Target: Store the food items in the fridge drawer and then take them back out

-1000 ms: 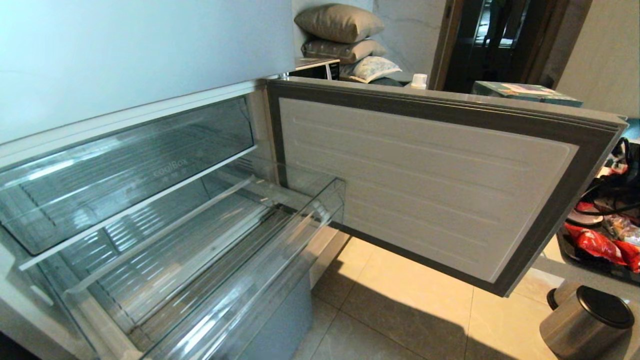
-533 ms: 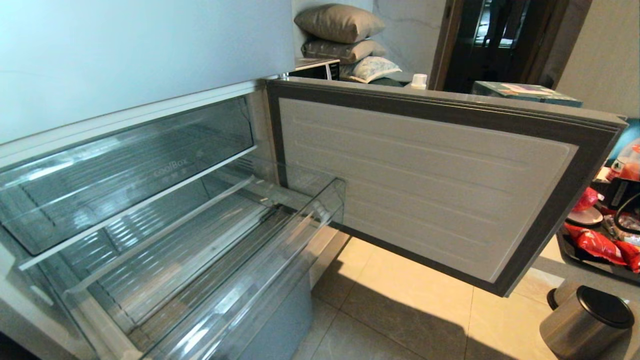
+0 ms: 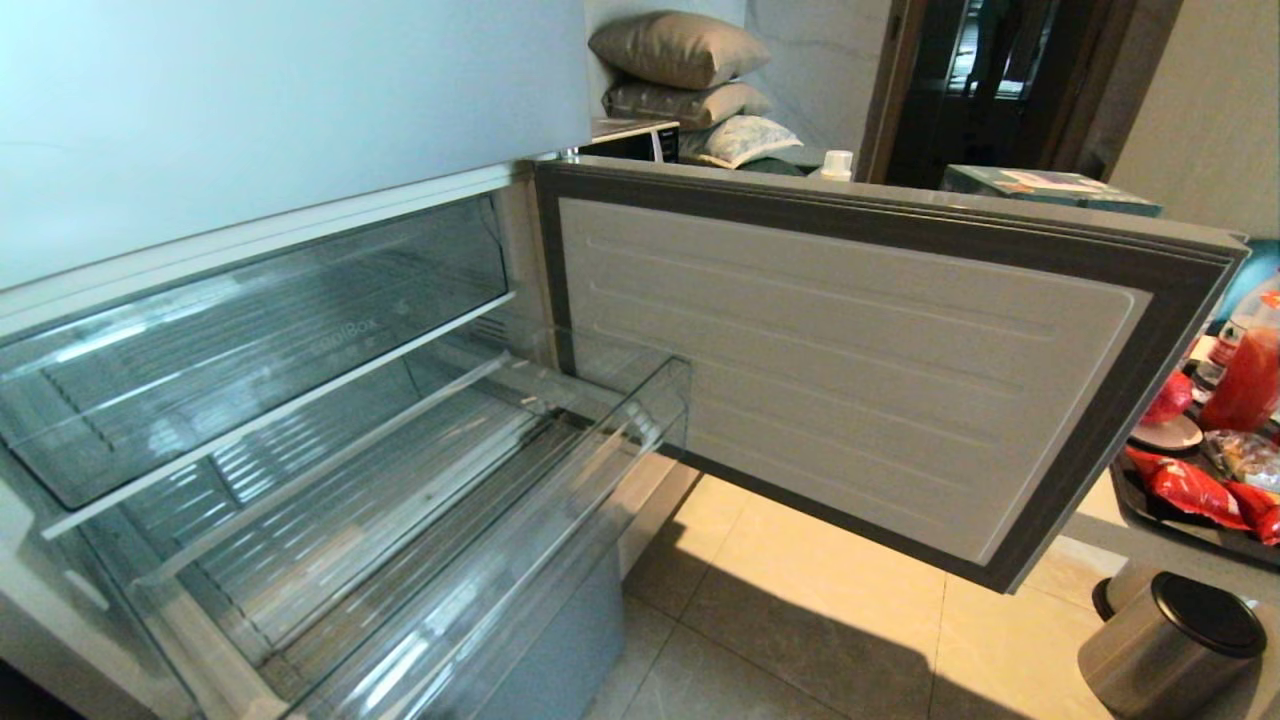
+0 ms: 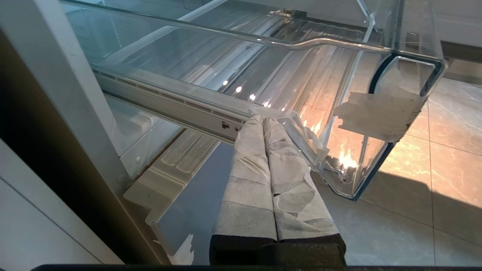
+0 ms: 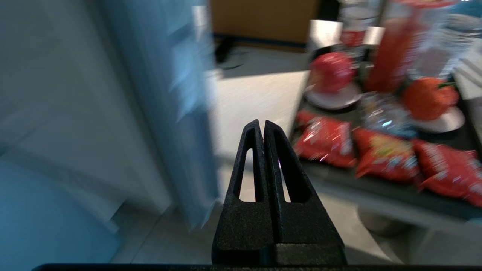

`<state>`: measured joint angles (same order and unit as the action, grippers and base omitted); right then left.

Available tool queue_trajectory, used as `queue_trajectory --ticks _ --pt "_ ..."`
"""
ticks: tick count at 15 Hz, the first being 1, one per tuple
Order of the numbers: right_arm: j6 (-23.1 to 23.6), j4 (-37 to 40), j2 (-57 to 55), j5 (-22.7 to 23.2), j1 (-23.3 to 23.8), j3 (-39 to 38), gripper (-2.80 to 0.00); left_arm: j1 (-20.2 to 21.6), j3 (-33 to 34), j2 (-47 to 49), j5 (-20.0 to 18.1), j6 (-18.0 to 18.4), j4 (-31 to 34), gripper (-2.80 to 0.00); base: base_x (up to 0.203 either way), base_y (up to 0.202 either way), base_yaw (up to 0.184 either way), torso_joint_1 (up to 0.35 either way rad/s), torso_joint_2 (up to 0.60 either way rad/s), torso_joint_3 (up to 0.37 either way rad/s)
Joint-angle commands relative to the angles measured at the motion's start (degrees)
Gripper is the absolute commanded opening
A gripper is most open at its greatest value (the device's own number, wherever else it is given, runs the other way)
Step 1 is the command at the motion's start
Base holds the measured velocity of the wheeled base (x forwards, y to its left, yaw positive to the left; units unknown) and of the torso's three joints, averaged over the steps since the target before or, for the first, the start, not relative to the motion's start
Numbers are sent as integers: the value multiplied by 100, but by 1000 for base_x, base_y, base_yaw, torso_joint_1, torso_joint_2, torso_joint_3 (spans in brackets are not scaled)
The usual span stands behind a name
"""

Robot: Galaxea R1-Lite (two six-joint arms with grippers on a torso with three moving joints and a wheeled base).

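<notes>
The clear fridge drawer (image 3: 400, 520) is pulled out of the fridge and nothing lies on its ribbed bottom. Off to the right, a dull pinkish-red fruit (image 5: 331, 71) and a bright red piece with a green stem (image 5: 427, 98) each sit on a small white plate on a dark tray. My right gripper (image 5: 262, 124) is shut and empty, in the air short of that tray, beside the open door's edge. My left gripper (image 4: 262, 119), its fingers wrapped in tape, is shut and parked low by the drawer's (image 4: 301, 75) near corner. Neither arm shows in the head view.
The open fridge door (image 3: 850, 370) stands between the drawer and the tray (image 3: 1180, 525). Red snack bags (image 5: 384, 158) lie along the tray's front, and a red bottle (image 3: 1245, 375) stands behind the plates. A steel bin (image 3: 1170, 640) sits on the tiled floor below.
The dark arm and cables that hung over the tray at the head view's right edge have pulled out of that view, uncovering the red bottle and the fruit on its plate.
</notes>
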<state>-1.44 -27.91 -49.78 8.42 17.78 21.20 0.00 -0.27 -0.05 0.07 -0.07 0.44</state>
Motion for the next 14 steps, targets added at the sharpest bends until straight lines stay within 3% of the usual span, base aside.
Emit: queue_trajectory --ticks 1,5,9,14 --pt "80 514 1803 4 -770 -837 -280 0 0 -4 1 -1 0 -280 0 0 0 0 0 0" --pt "387 1600 3166 -27 -1362 -2090 -280 0 0 -4 1 -1 0 -280 0 0 0 0 0 0" --pt "473 2702 4515 -722 -1631 -2078 -280 0 0 -4 1 -1 0 -280 0 0 0 0 0 0" --pt "373 2826 4969 -930 -1716 -2120 -280 0 0 -4 1 -1 0 -280 0 0 0 0 0 0"
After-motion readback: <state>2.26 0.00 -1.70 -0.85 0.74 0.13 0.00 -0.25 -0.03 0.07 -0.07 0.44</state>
